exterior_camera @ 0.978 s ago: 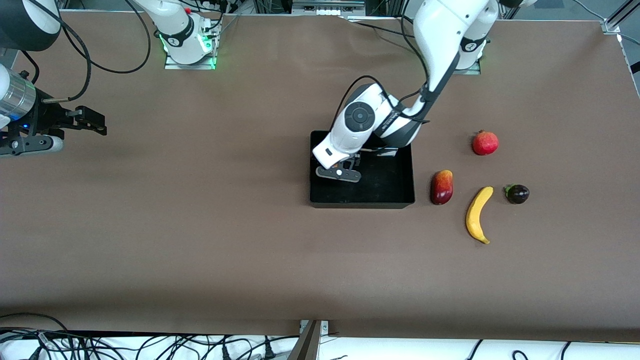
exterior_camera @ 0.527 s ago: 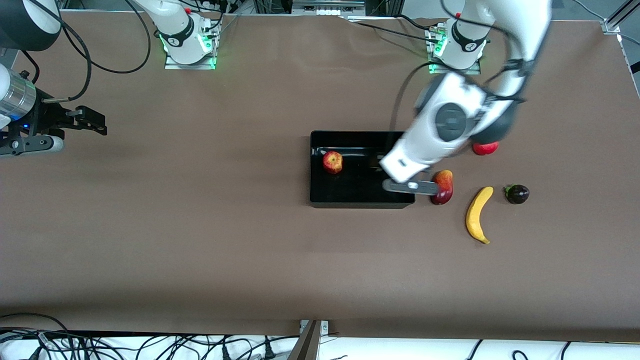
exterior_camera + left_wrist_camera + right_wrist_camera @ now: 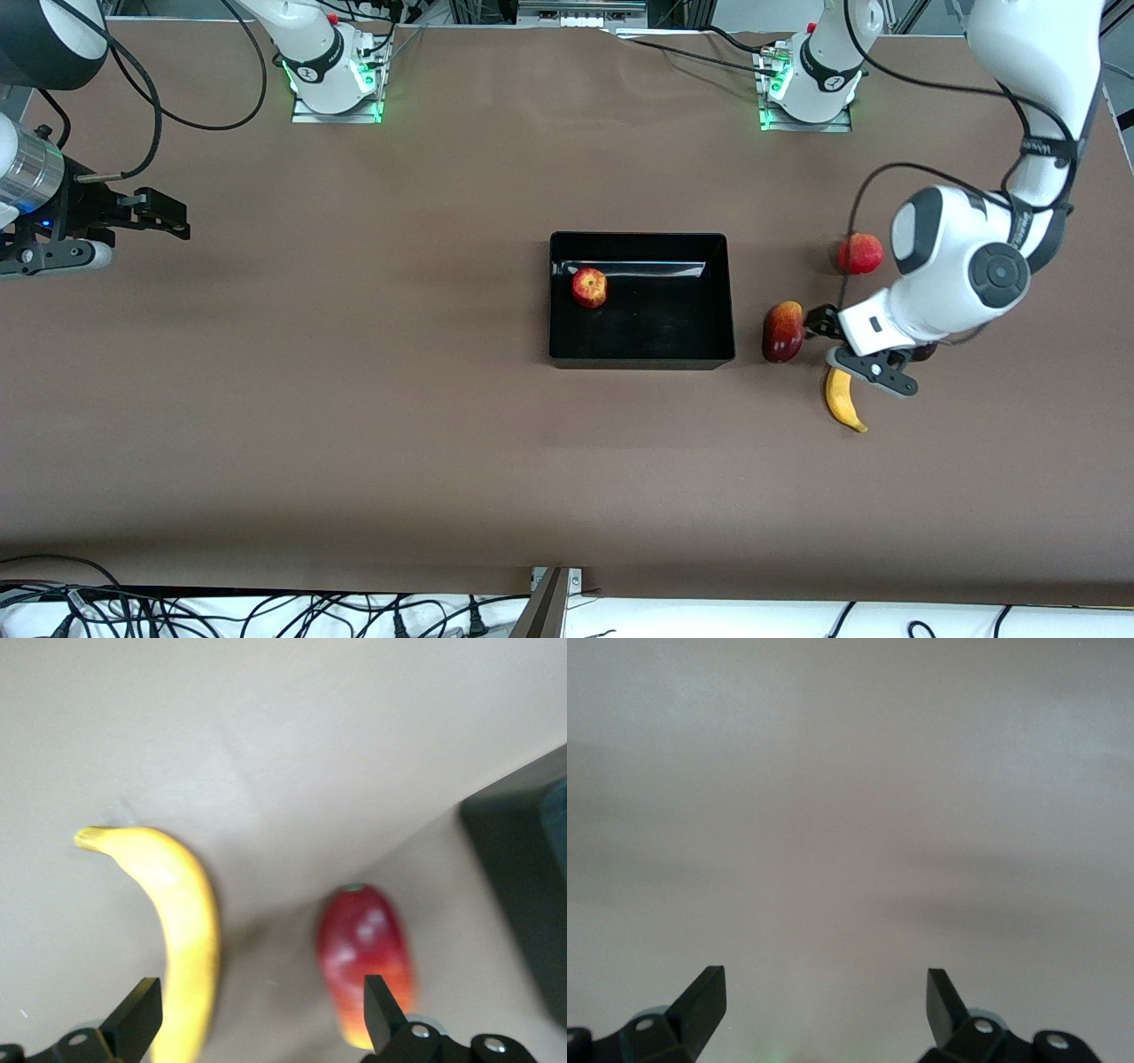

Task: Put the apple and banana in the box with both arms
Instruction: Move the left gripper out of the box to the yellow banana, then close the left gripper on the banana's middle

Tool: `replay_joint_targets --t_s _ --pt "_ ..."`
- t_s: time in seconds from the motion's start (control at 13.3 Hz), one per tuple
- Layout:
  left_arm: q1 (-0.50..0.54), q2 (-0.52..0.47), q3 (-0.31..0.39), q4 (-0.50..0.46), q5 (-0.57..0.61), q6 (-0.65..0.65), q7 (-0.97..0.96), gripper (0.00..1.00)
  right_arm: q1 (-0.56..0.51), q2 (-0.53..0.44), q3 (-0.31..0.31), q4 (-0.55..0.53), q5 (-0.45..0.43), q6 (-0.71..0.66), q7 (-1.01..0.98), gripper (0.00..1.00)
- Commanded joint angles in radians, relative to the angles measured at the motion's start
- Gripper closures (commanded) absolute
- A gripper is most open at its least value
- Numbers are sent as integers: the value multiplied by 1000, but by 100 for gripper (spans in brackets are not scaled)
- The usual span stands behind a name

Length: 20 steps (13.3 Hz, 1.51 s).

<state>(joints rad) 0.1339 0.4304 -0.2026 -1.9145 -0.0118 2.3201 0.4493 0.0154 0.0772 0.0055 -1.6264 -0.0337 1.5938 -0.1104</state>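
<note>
Hovering over curved yellow banana [image 3: 842, 399]: left gripper [image 3: 873, 370], fingers apart. Small red-yellow apple [image 3: 589, 288] lodged in glossy black box [image 3: 641, 357]. Right gripper [image 3: 133, 215] parked, fingers apart.

Glossy black plastic box [image 3: 719, 292]

- The left gripper [image 3: 861, 365] hangs over the upper part of the banana [image 3: 843, 403], whose lower end and dark tip show just below the fingers.
- The mango [image 3: 782, 331] lies just beside those fingers, toward the box [image 3: 641, 356].
- The apple [image 3: 589, 288] sits inside the box, well apart from the fingers.
- A red round fruit [image 3: 859, 253] lies above the left gripper.
- The right gripper [image 3: 168, 217] waits over the table [image 3: 354, 425] at the right arm's end.
</note>
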Motion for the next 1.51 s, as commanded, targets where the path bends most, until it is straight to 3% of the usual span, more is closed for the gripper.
replay_joint_targets --t_s 0.0,0.23,0.6,0.68,0.75,1.2,1.43 --pt "9 68 25 -1 29 67 127 0 -3 -8 4 8 17 -17 12 0" --pt "10 117 40 -5 108 150 134 0 -3 -8 4 8 17 -17 12 0" --pt "10 157 46 -35 104 196 132 0 -5 -8 4 8 17 -18 12 0" --pt "10 154 48 -37 107 191 134 44 -5 -8 4 8 17 -18 12 0" --pt "10 149 48 -38 108 180 129 99 -5 -8 4 8 17 -18 12 0" --pt "0 64 37 -34 98 104 121 100 -5 -8 1 8 17 -18 12 0" --pt "-63 -60 -14 3 17 -83 112 100 -5 -8 1 8 17 -20 12 0"
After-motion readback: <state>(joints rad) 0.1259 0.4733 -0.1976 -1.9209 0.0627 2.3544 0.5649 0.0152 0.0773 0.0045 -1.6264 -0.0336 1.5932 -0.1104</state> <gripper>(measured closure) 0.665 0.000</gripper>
